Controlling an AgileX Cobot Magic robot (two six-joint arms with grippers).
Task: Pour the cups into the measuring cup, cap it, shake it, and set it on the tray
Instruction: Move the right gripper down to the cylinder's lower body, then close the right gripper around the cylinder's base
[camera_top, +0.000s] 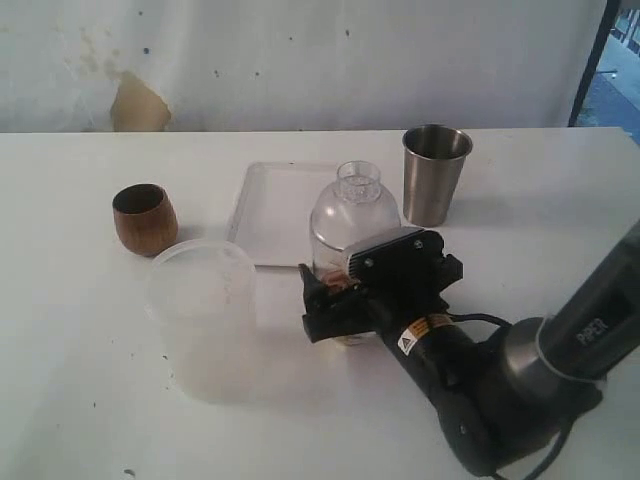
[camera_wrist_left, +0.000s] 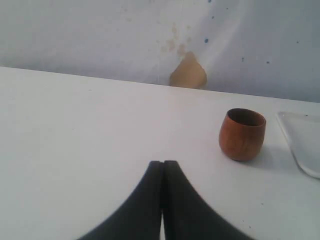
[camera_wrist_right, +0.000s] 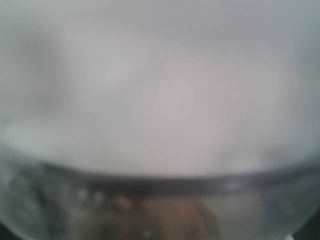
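Exterior view: right gripper (camera_top: 335, 300), jaws spread wide, at the base of the measuring cup (camera_top: 350, 215); left gripper (camera_wrist_left: 162, 165) clenched, empty, short of the wooden cup (camera_wrist_left: 242, 135).

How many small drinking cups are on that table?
2. A brown wooden cup stands at the left, behind the frosted tub; a steel tumbler stands at the back right, beside the white tray. The arm may hide another.

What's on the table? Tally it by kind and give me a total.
Cups: 2 (wooden cup, steel tumbler)
Measuring cup: 1
Frosted tub: 1
Tray: 1
Total: 5
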